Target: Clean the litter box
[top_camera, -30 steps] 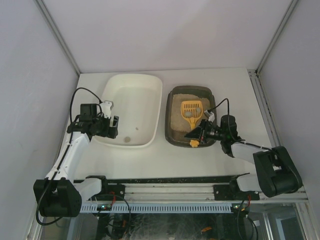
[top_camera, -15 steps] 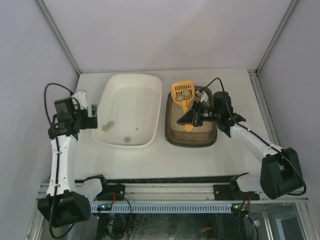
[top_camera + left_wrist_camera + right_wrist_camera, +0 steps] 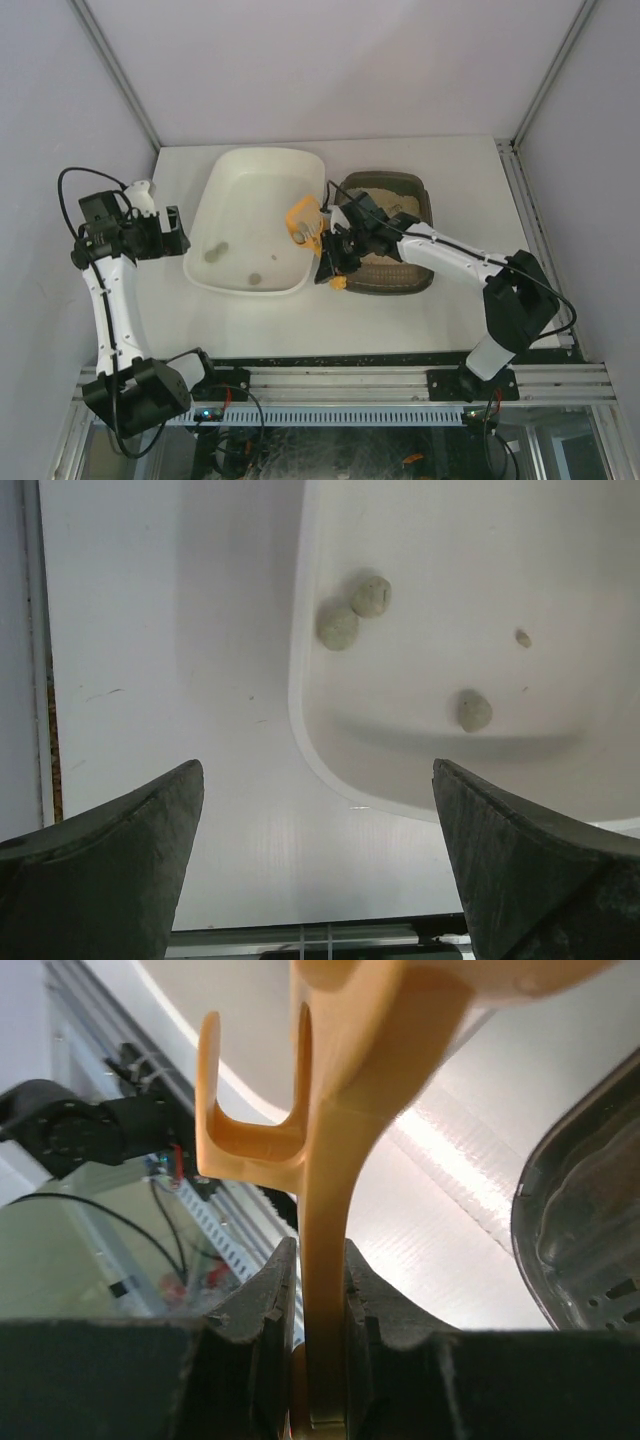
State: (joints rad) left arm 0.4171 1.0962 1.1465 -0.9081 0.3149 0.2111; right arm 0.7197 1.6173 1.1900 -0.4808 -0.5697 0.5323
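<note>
- The left gripper [image 3: 170, 232] is held wide open and empty, left of the tub [image 3: 262, 160].
- The scoop [image 3: 303, 222], clamped by its handle in the right gripper [image 3: 335, 252], has been swung from the litter box [image 3: 395, 183] to the tub's right rim; dumping is judged due.
- The litter box is set right of the tub on a white table [image 3: 450, 160], enclosed by pale walls [image 3: 330, 70].

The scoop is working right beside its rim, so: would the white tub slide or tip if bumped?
Likely slide, not tip: the white tub is wide, shallow and sits flat on the table. It is probably light, holding only a few small clumps, so a nudge might shift it. Smooth plastic on a smooth tabletop suggests little grip.
</note>
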